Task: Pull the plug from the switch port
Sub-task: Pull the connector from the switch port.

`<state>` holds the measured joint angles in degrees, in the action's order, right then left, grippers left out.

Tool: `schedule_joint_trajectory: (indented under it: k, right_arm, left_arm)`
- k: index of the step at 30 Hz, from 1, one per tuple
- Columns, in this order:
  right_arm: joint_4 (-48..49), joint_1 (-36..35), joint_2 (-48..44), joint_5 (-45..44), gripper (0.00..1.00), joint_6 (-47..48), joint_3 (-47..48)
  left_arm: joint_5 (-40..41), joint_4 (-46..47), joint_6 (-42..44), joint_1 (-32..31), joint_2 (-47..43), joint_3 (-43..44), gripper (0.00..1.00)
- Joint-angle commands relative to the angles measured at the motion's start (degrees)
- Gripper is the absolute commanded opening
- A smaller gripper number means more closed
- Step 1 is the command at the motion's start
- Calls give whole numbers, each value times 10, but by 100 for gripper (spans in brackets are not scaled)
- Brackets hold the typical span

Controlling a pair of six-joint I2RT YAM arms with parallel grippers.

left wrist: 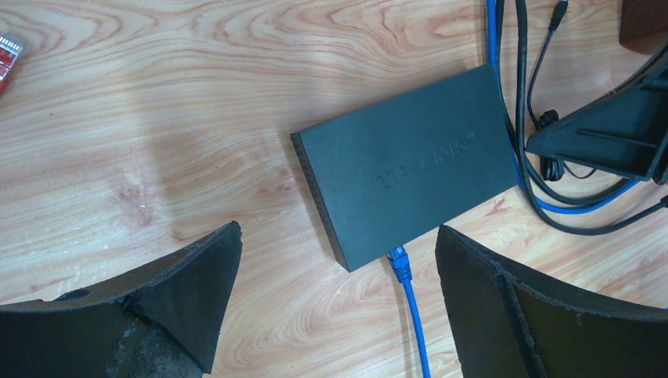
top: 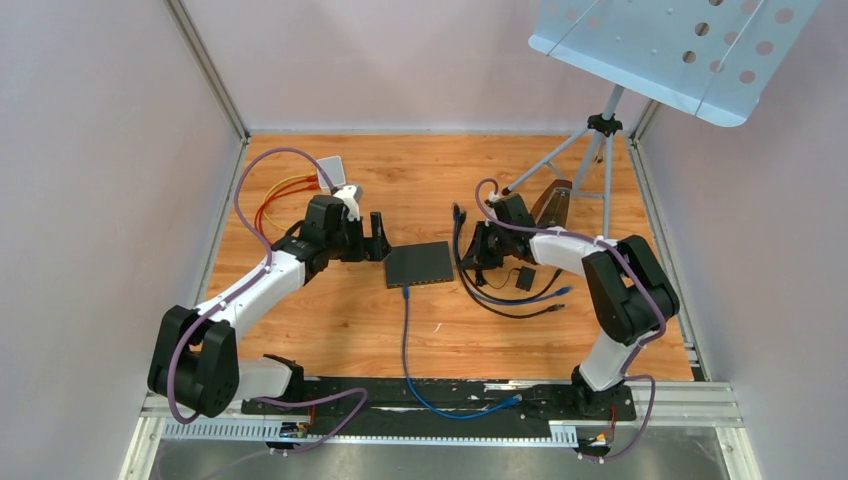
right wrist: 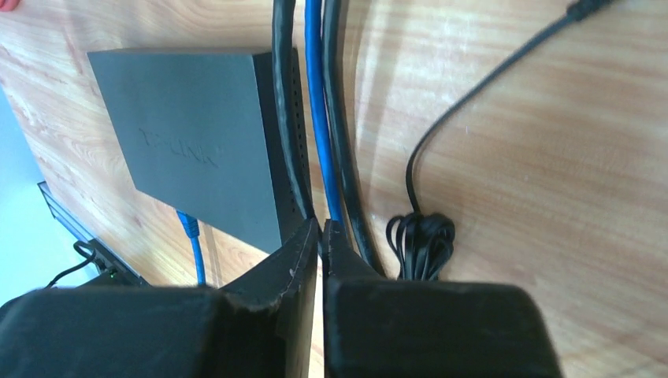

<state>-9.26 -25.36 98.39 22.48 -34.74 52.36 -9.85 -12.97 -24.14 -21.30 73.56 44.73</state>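
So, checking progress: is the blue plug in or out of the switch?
In: blue plug sits in the switch port.

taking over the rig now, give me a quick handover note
The left hand is open wide, facing the switch.
The right hand is shut, tips at the loose cables beside the switch; whether it pinches one is unclear.
The plug still sits in the switch's near edge.
Done: nothing pulled yet.
Left: grip the plug and pull it out.
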Motion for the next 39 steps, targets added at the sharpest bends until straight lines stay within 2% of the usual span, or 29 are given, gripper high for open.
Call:
schedule_joint_trajectory:
  k: [1,8,11,13,15,18,22,26,29,32,39]
  right_arm:
    - [-11,-1,23,-10,5,43,52]
    - [-63,2,30,-21,5,66,106]
    - [-68,-1,-30,-19,7,56,90]
    - [-59,-2,-74,-7,12,39,73]
    - [-34,-5,-106,15,19,11,49]
    - [42,-23,-141,12,20,-62,-10]
    - [162,-86,-168,-23,20,-155,-92]
    - [230,-137,-133,-44,22,-224,-118]
    - [288,-168,-92,-62,17,-286,-136]
    - [362,-185,-46,-68,17,-354,-152]
    - [371,-191,20,-91,23,-397,-128]
  left_arm:
    - [3,9,0,-1,-6,0,100]
    - [1,9,1,-1,1,1,100]
    - [6,10,1,-1,-3,-2,100]
    - [13,19,-3,-1,-6,-9,100]
    - [12,37,-7,-1,-3,-13,100]
    - [2,51,-11,-1,23,-6,100]
    - [-16,61,-13,-1,64,14,100]
    - [-37,66,-9,0,104,35,100]
    - [-44,59,-9,1,141,50,97]
    - [-54,59,-10,1,163,61,94]
    - [-57,61,-9,2,176,50,90]
